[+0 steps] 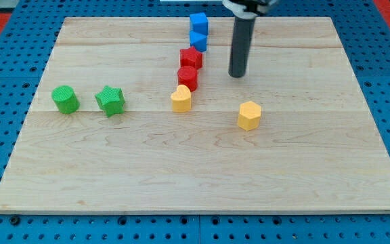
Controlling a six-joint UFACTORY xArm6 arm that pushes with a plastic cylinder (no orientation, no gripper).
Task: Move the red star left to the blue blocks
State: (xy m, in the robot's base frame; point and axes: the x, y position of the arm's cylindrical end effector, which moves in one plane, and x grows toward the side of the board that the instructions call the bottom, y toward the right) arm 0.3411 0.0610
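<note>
At the frame's top edge the rod (240, 41) is cut off above its mount; the lower blue block (198, 42) is partly hidden behind the red star (191, 57), its shape unclear

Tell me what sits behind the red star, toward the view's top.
Directly behind the red star sit two blue blocks, apparently touching it. Their shapes and bases are partly hidden. My tip stands to the star's right, apart.
</note>
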